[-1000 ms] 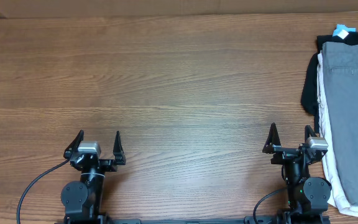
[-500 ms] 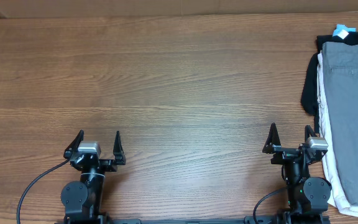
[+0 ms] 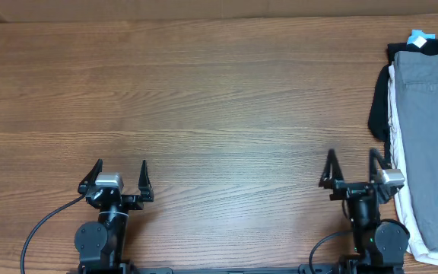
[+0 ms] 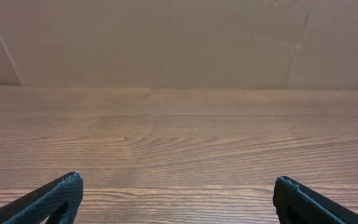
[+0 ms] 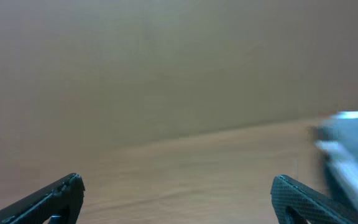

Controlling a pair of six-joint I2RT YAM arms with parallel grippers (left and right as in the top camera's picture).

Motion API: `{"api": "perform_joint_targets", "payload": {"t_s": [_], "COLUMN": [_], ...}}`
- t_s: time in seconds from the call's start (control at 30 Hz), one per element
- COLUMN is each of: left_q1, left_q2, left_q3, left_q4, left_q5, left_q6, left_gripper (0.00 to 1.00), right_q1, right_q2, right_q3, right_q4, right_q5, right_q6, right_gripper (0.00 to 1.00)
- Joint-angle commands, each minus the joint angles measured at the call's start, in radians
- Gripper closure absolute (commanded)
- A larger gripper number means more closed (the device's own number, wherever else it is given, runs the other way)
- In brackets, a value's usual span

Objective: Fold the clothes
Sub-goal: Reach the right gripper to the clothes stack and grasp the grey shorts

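Overhead, the bench (image 3: 219, 99) stretches away left of a clothes stack (image 3: 398, 167) — the grey shorts (image 3: 432, 137) lie on top of it, probably queued for folding. The right fingers (image 3: 327, 171) sit just beside the stack and the left fingers (image 3: 93, 175) well apart from it — both spread wide, grasping nothing.

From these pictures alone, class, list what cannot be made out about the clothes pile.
Overhead: grey shorts run off the right edge.
Overhead: white garment and black garment lie mostly hidden under the shorts.
Right wrist: the pile is only a blur.
Left wrist: pile out of frame.
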Motion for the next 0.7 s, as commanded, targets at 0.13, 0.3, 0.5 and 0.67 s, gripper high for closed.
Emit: {"api": "perform_joint_targets", "payload": {"t_s": [0.13, 0.3, 0.5, 0.67], "left_q1": [-0.004, -0.004, -0.004, -0.004], "left_q2": [0.002, 0.002, 0.002, 0.002], "left_q3": [-0.006, -0.006, -0.006, -0.006], "left_q4": [0.001, 0.001, 0.001, 0.001], "left_q5": [0.007, 0.007, 0.007, 0.007], "left_q6": [0.019, 0.019, 0.019, 0.019], "left_gripper": [0.0, 0.0, 0.0, 0.0], "right_q1": [0.005, 0.005, 0.005, 0.005], "right_q2": [-0.006, -0.006, -0.006, 0.048], "right_q3": [-0.01, -0.01, 0.061, 0.168], "right_q4": [-0.005, 0.114, 0.271, 0.26], "right_q5": [-0.383, -0.382, -0.253, -0.12], "right_q6": [0.264, 0.272, 0.324, 0.241], "right_gripper": [0.0, 0.0, 0.0, 0.0]}}
